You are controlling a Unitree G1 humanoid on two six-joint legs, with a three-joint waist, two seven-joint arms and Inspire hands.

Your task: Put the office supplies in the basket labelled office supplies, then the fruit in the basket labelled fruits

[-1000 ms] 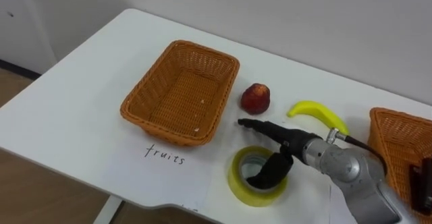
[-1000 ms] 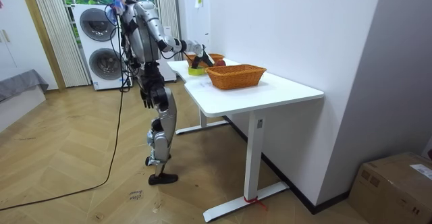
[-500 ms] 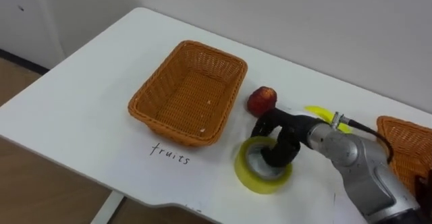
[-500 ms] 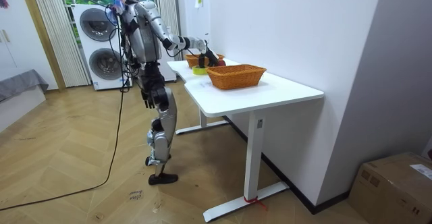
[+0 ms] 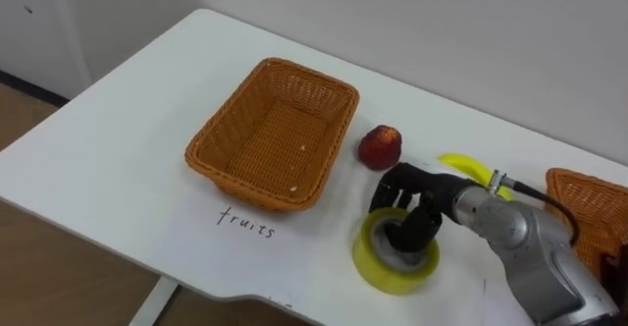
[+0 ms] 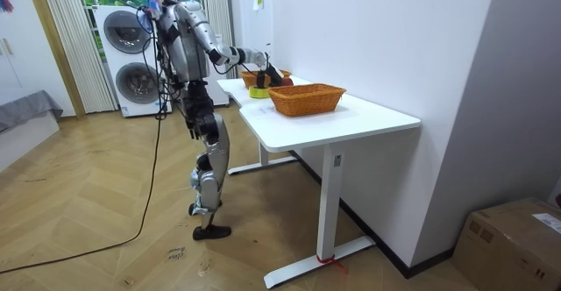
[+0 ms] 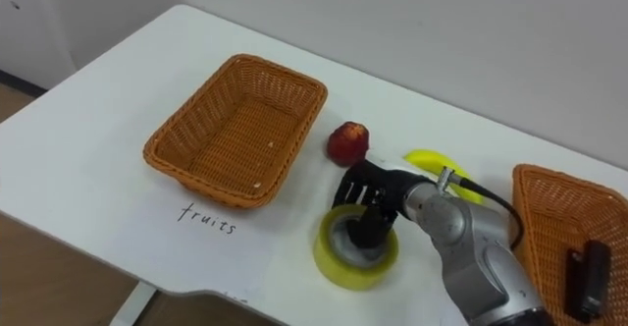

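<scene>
- Left eye view: right hand (image 5: 410, 206) grips the yellow tape roll (image 5: 395, 260), thumb in its core; the roll has slid slightly rightward.
- Room view: left hand (image 6: 190, 126) hangs by the hip, fingers unreadable.
- Right eye view: apple (image 7: 347, 142) and banana (image 7: 422, 157) lie unmoved on the table (image 7: 98, 120).

Domestic room, laundry corner. Evidence: two stacked washing machines (image 6: 138, 54), long pale curtains (image 6: 61, 46), herringbone wood floor (image 6: 105, 230), grey sofa edge (image 6: 26, 120). White desk (image 6: 351, 120) against plain wall; cardboard box (image 6: 513, 243) on floor.
</scene>
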